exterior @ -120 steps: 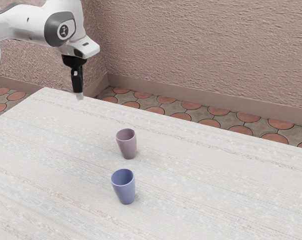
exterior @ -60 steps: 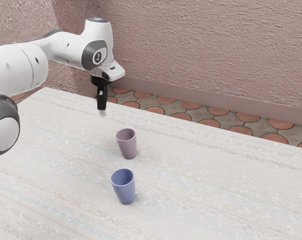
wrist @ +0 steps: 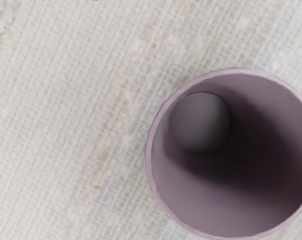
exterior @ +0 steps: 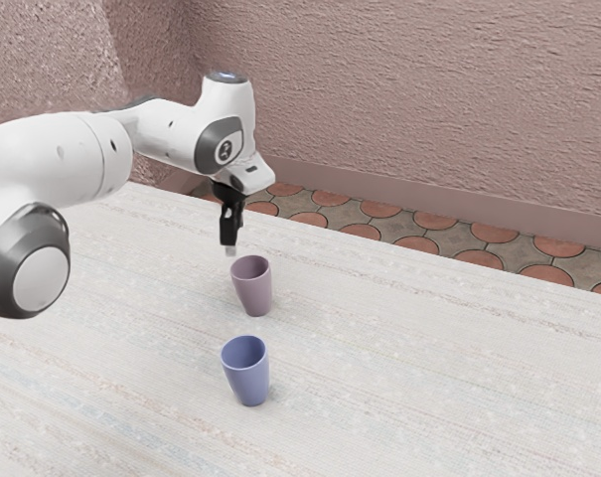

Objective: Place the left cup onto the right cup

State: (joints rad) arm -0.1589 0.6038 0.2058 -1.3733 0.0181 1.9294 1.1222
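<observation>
White glossy arm, fat rounded segments. Dark grey round joint caps, one bearing small white mark. Black slim gripper, pale tip.

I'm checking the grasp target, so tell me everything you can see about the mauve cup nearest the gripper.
The mauve cup is a handleless tumbler, smooth and matte like plastic, tapering from a wide rim to a narrower base. It stands upright and empty on the pale woven-look table. Nothing else touches it: the gripper hovers just above its rim, and the blue-violet cup stands apart, nearer the camera.
</observation>
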